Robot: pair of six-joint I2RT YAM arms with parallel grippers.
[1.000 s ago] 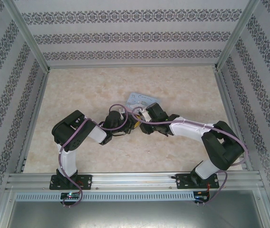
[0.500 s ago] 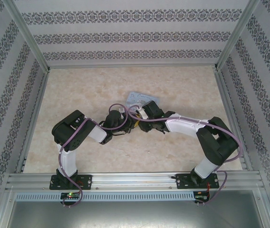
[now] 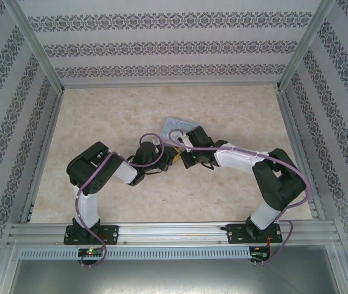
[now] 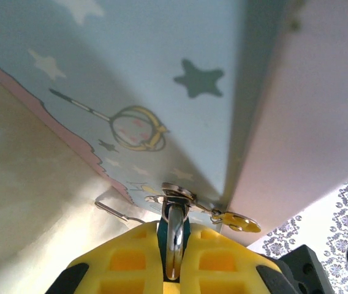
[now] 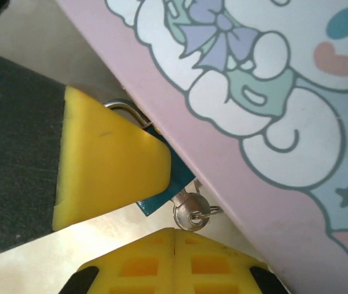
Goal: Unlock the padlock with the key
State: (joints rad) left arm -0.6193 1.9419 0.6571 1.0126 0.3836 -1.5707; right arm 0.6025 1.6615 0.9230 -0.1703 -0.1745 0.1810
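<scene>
The padlock (image 5: 180,177), small and teal, is clamped between the yellow fingers of my left gripper (image 4: 174,229), which is shut on it. Its silver shackle (image 4: 175,242) shows edge-on between those fingers. The key (image 5: 189,211) sticks out of the padlock's lower end, its round silver head carrying a small ring. Directly below the key head is my right gripper (image 5: 174,231), its two pads pressed together and nothing visibly between them. In the top view both grippers (image 3: 177,157) meet beside the tin.
The light-blue cartoon-printed tin box (image 3: 183,127) with a pink side (image 5: 272,202) lies right against the padlock and both grippers. A small gold tag (image 4: 242,221) hangs from the key ring. Patterned walls enclose the marbled table (image 3: 100,116).
The right arm has moved only slightly and its jaws have shut. The left arm and the padlock have stayed in place.
</scene>
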